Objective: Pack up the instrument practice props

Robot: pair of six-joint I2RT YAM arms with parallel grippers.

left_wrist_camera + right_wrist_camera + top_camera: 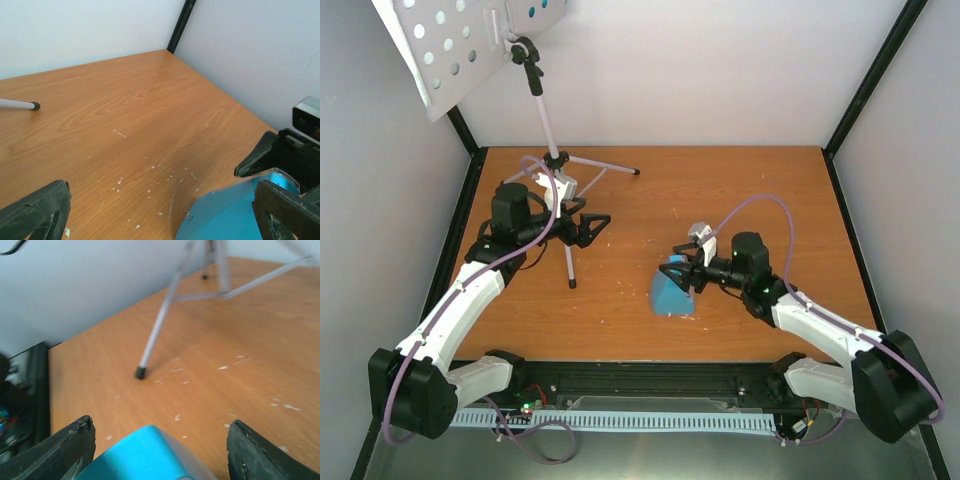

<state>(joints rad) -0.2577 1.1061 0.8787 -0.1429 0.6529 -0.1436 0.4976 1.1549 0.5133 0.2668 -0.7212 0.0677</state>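
Right gripper (682, 270) straddles metronome (670, 293), jaws part-open, no grip yet, to lift it; left gripper (592, 228) hangs wide open, empty

A wooden table (750, 190), flecked with white specks (120, 181), stands between white walls (720, 70).

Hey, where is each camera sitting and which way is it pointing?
Top: above and behind, looking down on the table; left arm and right arm show.
Left wrist: on the left arm, facing the far right corner; its fingers frame the bottom.
Right wrist: on the right arm, facing the music stand legs; its fingers flank the blue metronome.
Shared: all three show the metronome.
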